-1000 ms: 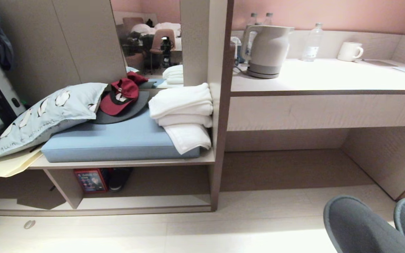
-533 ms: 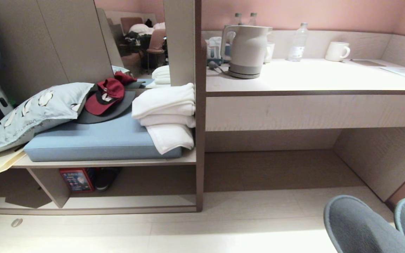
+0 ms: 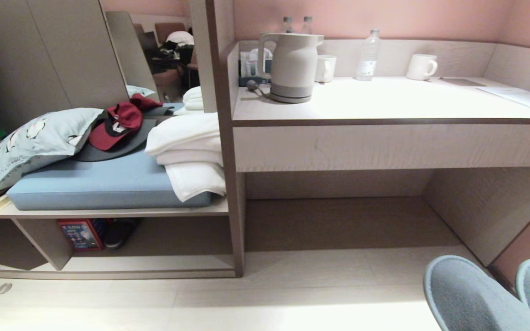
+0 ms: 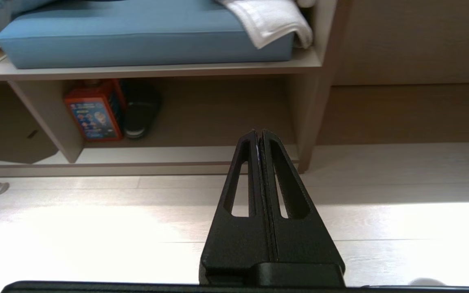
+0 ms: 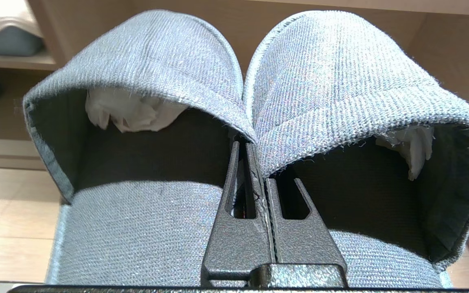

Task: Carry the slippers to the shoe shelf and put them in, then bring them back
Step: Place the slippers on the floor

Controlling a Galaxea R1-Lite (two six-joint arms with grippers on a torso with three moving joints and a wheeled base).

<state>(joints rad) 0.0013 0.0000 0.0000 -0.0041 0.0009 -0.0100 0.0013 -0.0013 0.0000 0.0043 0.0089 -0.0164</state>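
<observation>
Two grey fabric slippers (image 3: 467, 299) hang side by side at the lower right of the head view, toes pointing away from me. In the right wrist view my right gripper (image 5: 253, 158) is shut on the slippers' (image 5: 153, 53) adjoining inner edges, with white paper stuffed in both toes. The shoe shelf (image 3: 154, 264) is the low open compartment under the cushioned bench, off to the left and apart from the slippers. My left gripper (image 4: 257, 132) is shut on nothing above the pale floor, pointing at the shoe shelf (image 4: 185, 154).
A red box (image 3: 75, 233) and a dark shoe (image 3: 118, 232) stand in the shelf's left end. Above lie a blue cushion (image 3: 99, 184), white towels (image 3: 187, 147), a red cap (image 3: 115, 124). The desk (image 3: 384, 101) bears a kettle (image 3: 292, 64).
The whole head view has slid left, so the camera has moved right along the furniture. The slippers keep the same place in the picture, still held.
</observation>
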